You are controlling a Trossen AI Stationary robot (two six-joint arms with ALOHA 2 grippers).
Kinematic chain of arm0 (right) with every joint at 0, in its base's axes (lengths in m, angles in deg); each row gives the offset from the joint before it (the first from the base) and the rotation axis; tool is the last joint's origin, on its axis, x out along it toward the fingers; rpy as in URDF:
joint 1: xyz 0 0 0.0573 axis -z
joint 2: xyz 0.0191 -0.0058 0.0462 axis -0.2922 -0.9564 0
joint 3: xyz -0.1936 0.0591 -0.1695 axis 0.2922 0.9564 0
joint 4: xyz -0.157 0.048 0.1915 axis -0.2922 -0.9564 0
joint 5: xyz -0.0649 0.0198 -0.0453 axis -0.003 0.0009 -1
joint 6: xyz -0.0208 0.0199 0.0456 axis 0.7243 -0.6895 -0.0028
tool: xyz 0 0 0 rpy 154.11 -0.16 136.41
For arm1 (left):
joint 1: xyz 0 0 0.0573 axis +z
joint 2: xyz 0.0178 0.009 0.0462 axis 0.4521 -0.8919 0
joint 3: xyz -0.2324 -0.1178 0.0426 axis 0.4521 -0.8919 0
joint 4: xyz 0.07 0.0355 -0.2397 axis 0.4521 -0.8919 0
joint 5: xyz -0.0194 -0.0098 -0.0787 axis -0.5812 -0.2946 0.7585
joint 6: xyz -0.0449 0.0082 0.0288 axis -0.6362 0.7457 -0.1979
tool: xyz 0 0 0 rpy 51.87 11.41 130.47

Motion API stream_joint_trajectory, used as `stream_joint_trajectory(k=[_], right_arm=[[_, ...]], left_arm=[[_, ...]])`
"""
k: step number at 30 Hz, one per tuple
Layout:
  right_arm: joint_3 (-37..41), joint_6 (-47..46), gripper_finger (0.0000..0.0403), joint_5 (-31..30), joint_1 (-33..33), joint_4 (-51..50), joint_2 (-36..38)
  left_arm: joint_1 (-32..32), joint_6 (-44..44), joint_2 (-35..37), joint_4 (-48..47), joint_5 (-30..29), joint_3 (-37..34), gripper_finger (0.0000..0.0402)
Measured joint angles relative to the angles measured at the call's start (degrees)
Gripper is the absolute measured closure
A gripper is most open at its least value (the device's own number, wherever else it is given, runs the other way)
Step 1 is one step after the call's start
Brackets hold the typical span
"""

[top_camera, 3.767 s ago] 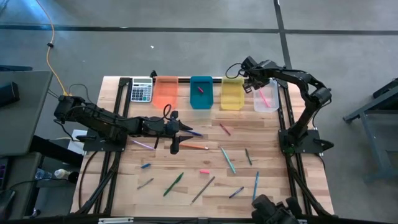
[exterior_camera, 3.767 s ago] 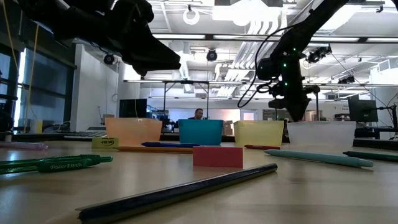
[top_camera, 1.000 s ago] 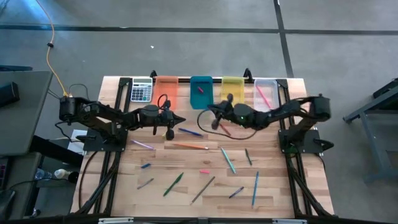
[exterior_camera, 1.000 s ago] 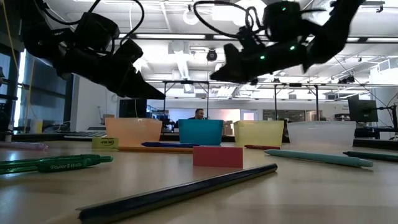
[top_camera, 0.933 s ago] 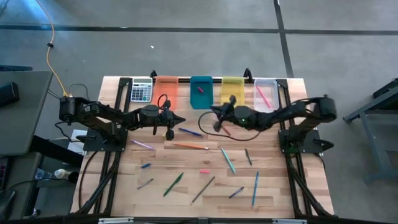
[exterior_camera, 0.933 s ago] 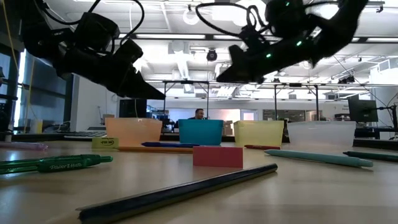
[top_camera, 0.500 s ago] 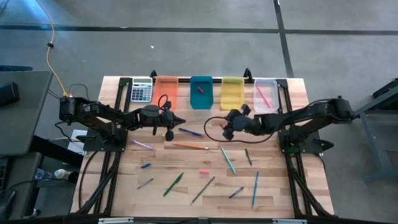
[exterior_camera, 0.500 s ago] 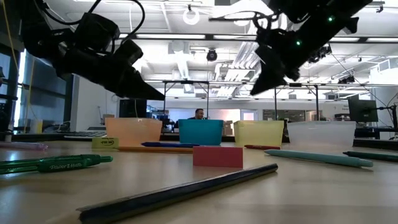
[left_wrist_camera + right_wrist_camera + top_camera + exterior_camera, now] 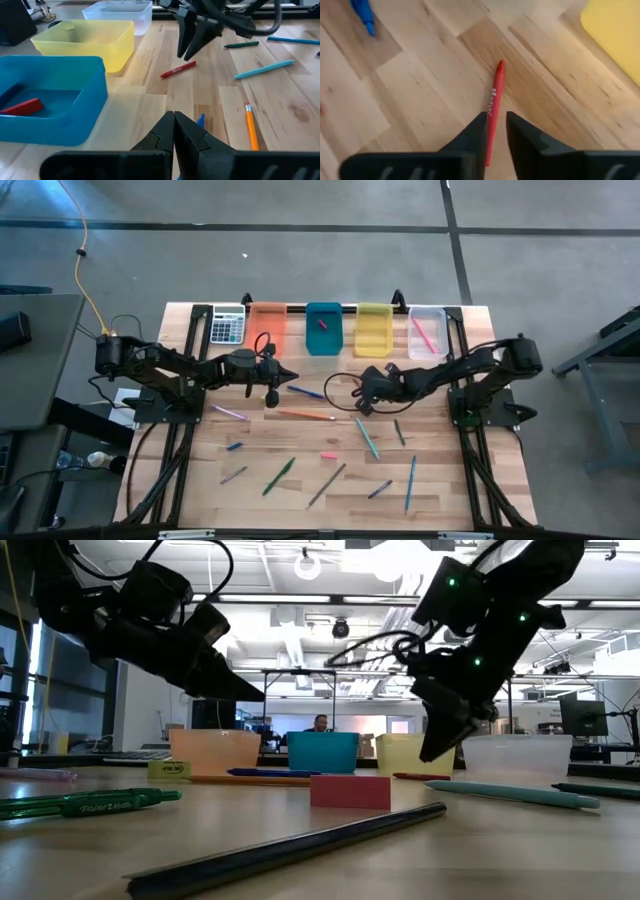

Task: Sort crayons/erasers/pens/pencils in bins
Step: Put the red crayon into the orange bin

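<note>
The left gripper [image 9: 271, 385], pinched shut and empty, hovers well short of the teal bin [image 9: 323, 328], which holds one red eraser [image 9: 21, 107]. Right of it, the right gripper [image 9: 493, 131] hangs slightly parted, holding nothing, astride a red crayon [image 9: 493, 110] lying just in front of the yellow bin [image 9: 374, 329]. That crayon is probably light, stiff, waxy and brittle; mid-shaft looks the safest hold. Bare wood around it leaves room, the table edge well away
</note>
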Motion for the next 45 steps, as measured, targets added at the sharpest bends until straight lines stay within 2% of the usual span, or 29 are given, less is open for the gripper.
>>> stream_joint_trajectory(k=[5, 9, 17, 25, 29, 32, 38, 45], right_arm=[[0.0, -1.3, 0.0295, 0.0, 0.1, 0.0, -1.3], [0.0, -2.3, 0.0291, 1.2, 0.1, 0.5, -2.3], [-0.3, -3.9, 0.0323, 1.7, -0.1, 0.6, -5.6], [-0.2, -3.6, 0.0391, 1.8, 0.0, 0.6, -6.0], [0.0, -3.2, 0.0393, 1.8, -0.3, 1.9, -5.5], [0.3, -2.3, 0.039, 0.7, -1.3, 3.7, -4.4], [0.1, 0.5, 0.04, -1.6, -3.8, 16.5, -2.9], [0.1, 6.0, 0.0399, -2.2, -5.2, 38.0, -2.9]], left_arm=[[-0.1, -0.7, 0.0, -0.5, 0.0, 0.0, 0.0401], [-0.8, -1.2, 0.0, -1.6, -0.2, 0.0, 0.0401], [-2.6, -6.4, 0.0, -2.3, -0.2, 0.0, 0.0401], [-2.6, -16.5, 0.0, -2.7, 0.3, 0.0, 0.0401], [-2.6, -19.5, 0.0, -2.7, 0.9, 0.0, 0.0391], [-2.6, -21.4, 0.0, -2.4, 3.5, 0.0, 0.0376], [-3.6, -26.0, 0.0, 5.0, 7.0, 0.0, 0.0335], [-4.4, -34.1, 0.0, 15.0, 7.1, 0.0, 0.0279]])
